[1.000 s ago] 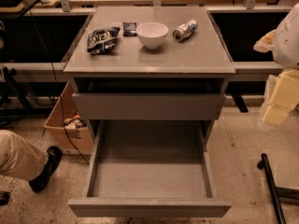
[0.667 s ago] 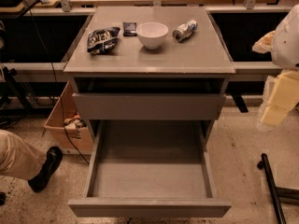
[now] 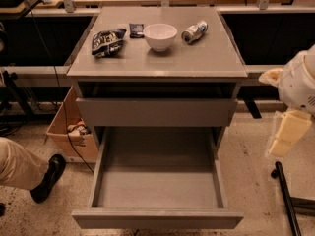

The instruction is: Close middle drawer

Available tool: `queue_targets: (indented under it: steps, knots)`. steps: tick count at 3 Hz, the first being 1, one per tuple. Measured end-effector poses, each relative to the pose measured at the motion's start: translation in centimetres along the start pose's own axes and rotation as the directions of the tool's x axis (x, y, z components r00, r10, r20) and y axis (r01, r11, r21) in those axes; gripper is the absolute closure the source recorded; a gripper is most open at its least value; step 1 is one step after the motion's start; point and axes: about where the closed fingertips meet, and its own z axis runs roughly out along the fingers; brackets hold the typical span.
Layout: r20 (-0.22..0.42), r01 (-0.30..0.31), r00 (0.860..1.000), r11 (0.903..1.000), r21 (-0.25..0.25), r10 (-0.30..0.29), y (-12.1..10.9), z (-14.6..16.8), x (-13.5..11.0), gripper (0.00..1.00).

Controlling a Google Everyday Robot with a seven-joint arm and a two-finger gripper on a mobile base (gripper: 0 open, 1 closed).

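The middle drawer is pulled far out of the grey cabinet, showing a bare grey interior. Above it, the taller-fronted top drawer stands slightly out. My gripper, cream-coloured under a white arm, hangs at the right edge of the view. It is to the right of the cabinet, level with the open drawer's back part, and touches nothing.
On the cabinet top are a white bowl, a dark chip bag, a small dark packet and a lying can. A cardboard box and a person's leg and shoe are at left. A black stand leg lies at right.
My arm and gripper have moved down at the right of the cabinet. The drawers and the objects on top have not moved.
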Motion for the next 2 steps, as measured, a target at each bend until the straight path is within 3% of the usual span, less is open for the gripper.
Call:
queue_targets:
  steps: [2]
  knots:
    - [0.078,0.020,0.997,0.9958,-0.089,-0.013,2.1,13.1,5.0,0.00]
